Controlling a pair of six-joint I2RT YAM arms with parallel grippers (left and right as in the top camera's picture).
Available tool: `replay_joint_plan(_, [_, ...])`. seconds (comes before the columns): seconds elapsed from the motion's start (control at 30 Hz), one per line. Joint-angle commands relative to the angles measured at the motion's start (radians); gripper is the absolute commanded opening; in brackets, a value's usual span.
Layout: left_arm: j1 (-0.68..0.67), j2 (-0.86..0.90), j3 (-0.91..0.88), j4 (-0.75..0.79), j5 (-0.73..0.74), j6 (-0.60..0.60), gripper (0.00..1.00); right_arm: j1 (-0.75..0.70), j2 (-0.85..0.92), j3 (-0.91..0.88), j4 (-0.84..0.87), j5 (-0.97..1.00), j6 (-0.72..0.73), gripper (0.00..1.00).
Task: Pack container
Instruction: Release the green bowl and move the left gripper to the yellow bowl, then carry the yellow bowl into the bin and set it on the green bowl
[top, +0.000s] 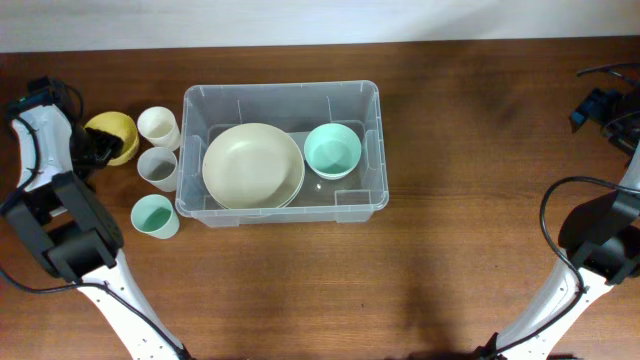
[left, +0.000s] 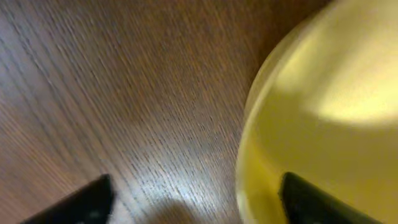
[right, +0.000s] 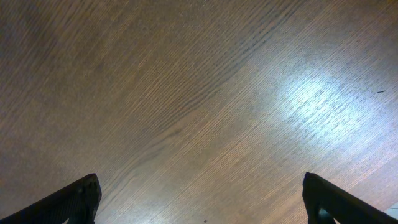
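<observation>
Rim pinch pending on round yellow plastic bowl (left: 323, 106)
Left tool (left: 196, 196) gapes unclenched astride the bowl's rim, left of the large rectangular clear plastic container (top: 280, 90) mid-desk (top: 450, 250), which holds a cream dish (top: 253, 165) and a mint bowl (top: 332, 150). Seat one finger deeper before pinching, then lift clear of the cups (top: 158, 125). Right tool (right: 202, 193) hangs released, far off.

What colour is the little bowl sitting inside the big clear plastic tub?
The small round bowl is mint green; the overhead view shows it best.
</observation>
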Motion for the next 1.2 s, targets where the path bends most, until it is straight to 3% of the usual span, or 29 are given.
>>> replay_joint_plan(0.0, [0.000, 0.016, 0.003, 0.000, 0.010, -0.007, 0.45, 0.001, -0.021, -0.003, 0.001, 0.009, 0.007, 0.99])
replay_joint_plan(0.03, [0.000, 0.016, 0.003, 0.000, 0.010, -0.007, 0.38, 0.001, -0.021, -0.003, 0.001, 0.009, 0.007, 0.99])
replay_joint_plan(0.1, [0.000, 0.016, 0.003, 0.003, 0.009, -0.007, 0.11, 0.001, -0.021, -0.003, 0.001, 0.009, 0.007, 0.99])
replay_joint_plan(0.17, [0.002, 0.016, 0.003, 0.003, 0.009, -0.007, 0.01, 0.001, -0.021, -0.003, 0.001, 0.009, 0.007, 0.99])
replay_joint_plan(0.33, [0.063, 0.007, 0.089, -0.042, 0.006, -0.006, 0.01, 0.001, -0.021, -0.003, 0.001, 0.009, 0.007, 0.99])
replay_joint_plan(0.53, [0.166, -0.034, 0.474, -0.281, 0.028, -0.006, 0.01, 0.001, -0.021, -0.003, 0.001, 0.009, 0.007, 0.99])
replay_joint_plan(0.6, [0.171, -0.070, 0.592, -0.349, 0.089, 0.003, 0.01, 0.001, -0.021, -0.003, 0.001, 0.009, 0.007, 0.99])
replay_joint_plan(0.67, [0.147, -0.111, 0.669, -0.370, 0.248, 0.114, 0.01, 0.001, -0.021, -0.003, 0.001, 0.009, 0.007, 0.99])
replay_joint_plan(0.77, [0.015, -0.185, 0.706, -0.432, 0.485, 0.340, 0.01, 0.001, -0.021, -0.003, 0.001, 0.009, 0.007, 0.99])
replay_joint_plan(0.87, [-0.172, -0.200, 0.700, -0.484, 0.495, 0.483, 0.01, 0.001, -0.021, -0.003, 0.001, 0.009, 0.007, 0.99])
replay_joint_plan(1.0, [-0.503, -0.189, 0.620, -0.462, 0.390, 0.496, 0.01, 0.001, -0.021, -0.003, 0.001, 0.009, 0.007, 0.99])
replay_joint_plan(1.17, [-0.742, -0.137, 0.512, -0.396, 0.277, 0.433, 0.01, 0.001, -0.021, -0.003, 0.001, 0.009, 0.007, 0.99])
